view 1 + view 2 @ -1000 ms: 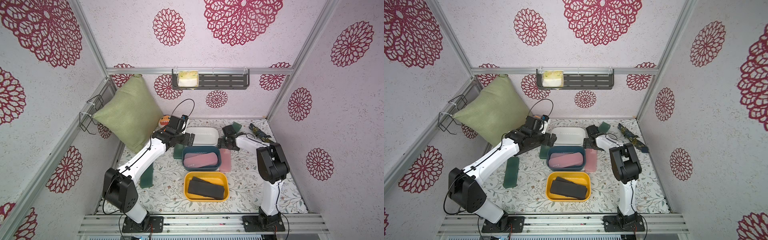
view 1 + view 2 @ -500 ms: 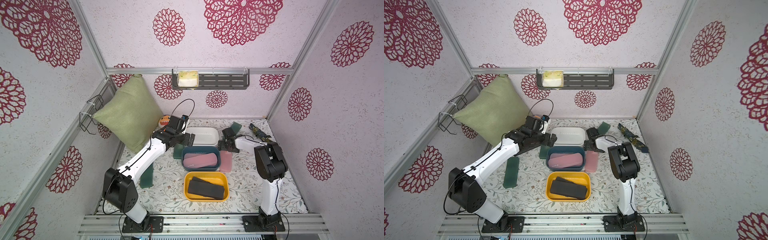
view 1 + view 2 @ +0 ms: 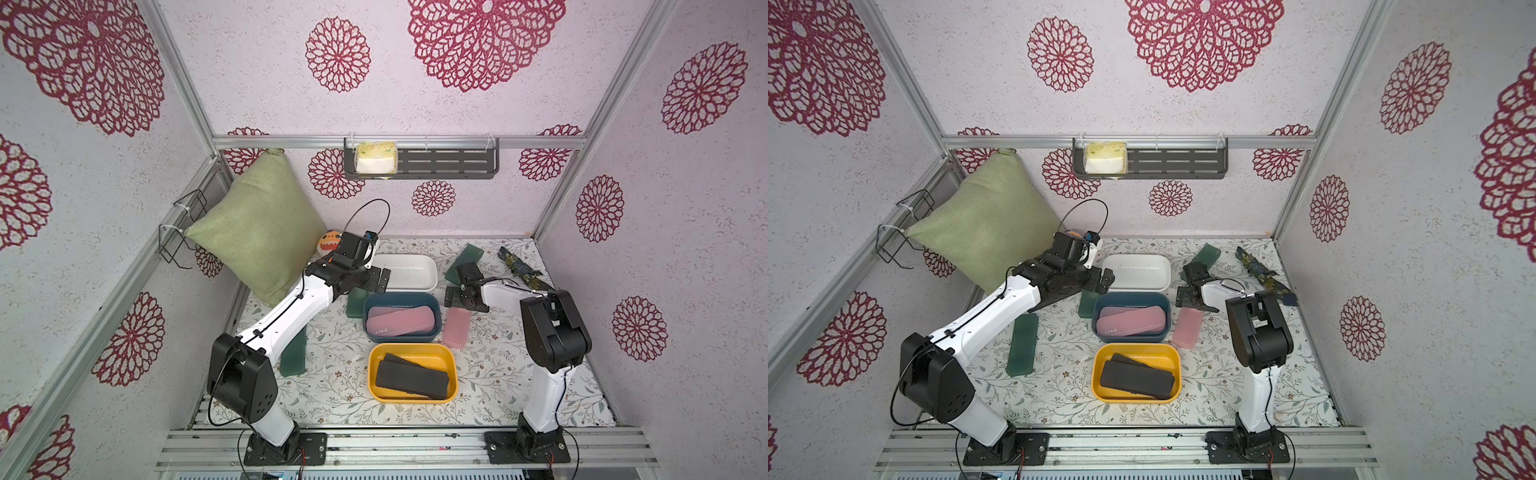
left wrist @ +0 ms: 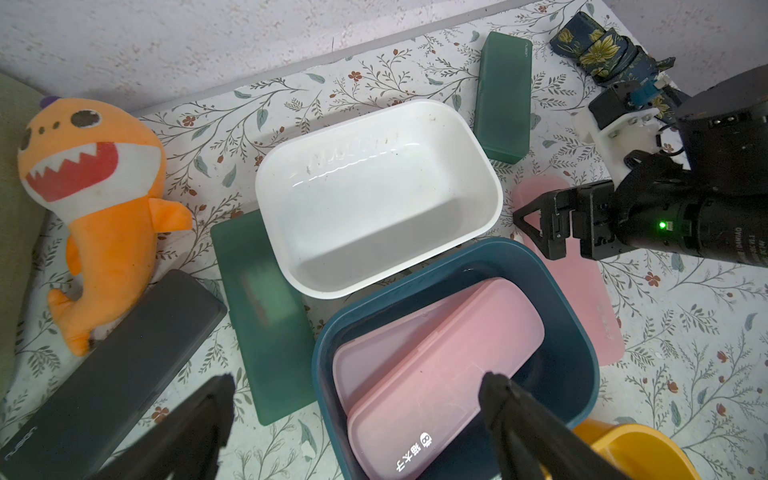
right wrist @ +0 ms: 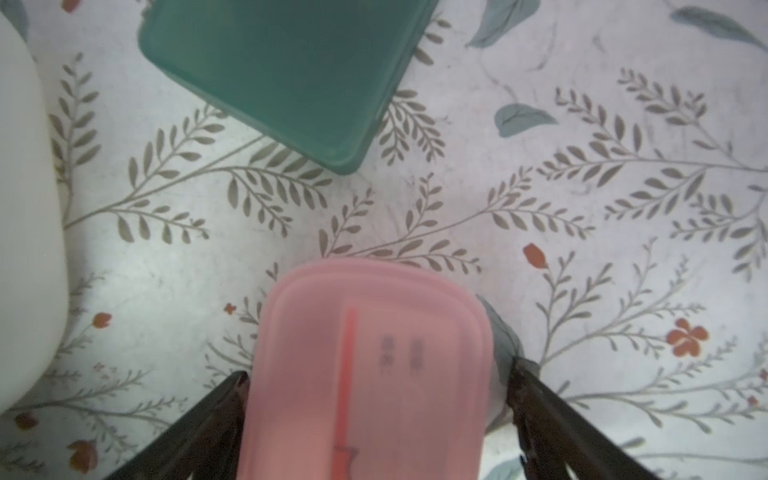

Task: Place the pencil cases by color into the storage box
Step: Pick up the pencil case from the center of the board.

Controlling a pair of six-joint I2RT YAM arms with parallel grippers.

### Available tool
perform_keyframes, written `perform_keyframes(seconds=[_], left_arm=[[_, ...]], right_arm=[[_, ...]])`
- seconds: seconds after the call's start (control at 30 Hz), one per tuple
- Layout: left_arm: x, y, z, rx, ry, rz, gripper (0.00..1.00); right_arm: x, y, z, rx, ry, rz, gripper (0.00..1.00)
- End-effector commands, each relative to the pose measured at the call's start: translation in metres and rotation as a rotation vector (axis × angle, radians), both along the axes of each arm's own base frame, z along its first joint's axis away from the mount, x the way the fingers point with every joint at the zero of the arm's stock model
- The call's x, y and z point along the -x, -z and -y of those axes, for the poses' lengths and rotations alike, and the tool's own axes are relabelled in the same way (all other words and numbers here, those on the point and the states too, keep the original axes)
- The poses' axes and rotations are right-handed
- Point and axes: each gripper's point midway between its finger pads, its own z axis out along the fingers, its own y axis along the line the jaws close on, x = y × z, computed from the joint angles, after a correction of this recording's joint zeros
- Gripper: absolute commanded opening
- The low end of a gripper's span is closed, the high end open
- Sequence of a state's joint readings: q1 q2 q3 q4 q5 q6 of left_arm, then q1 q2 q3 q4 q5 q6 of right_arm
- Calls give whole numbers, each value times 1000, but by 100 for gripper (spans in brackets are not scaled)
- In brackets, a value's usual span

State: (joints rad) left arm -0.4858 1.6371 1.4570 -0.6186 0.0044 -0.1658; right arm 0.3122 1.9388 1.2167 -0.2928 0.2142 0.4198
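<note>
Ahead of me, a dark slotted shelf (image 3: 449, 164) hangs on the back wall, with a pale yellow block (image 3: 375, 158) sitting at its left end. On my left a green cushion (image 3: 257, 232) leans into the corner, tipped up on one point. There's a black wire rack (image 3: 183, 226) on the side wall beside it. An orange toy shark (image 4: 95, 199), mouth wide, lies just beside the cushion. Far right, a dark blue flowered cloth strip (image 3: 521, 268) lies crumpled on the leafy tablecloth (image 3: 332, 386). Red flower medallions dot the walls (image 3: 478, 104).
</note>
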Motion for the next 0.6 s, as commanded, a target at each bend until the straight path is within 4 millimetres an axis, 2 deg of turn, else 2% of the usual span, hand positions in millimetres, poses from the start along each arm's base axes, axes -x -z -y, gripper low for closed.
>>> perform_keyframes(seconds=[0.0,0.37,0.47,0.57], left_arm=[[-4,-2,1,5,9,1,99],[-2,5,-4,-22,2,-10,99],[-1,8,-4,-25,4,-14,99],[-1,9,-4,-28,5,-14,99]], right_arm=[[33,10,22,56,46,-126,99],[45,4,3,27,51,-148,91],[46,5,-3,27,45,-153,87],[45,8,-2,34,51,-157,79]])
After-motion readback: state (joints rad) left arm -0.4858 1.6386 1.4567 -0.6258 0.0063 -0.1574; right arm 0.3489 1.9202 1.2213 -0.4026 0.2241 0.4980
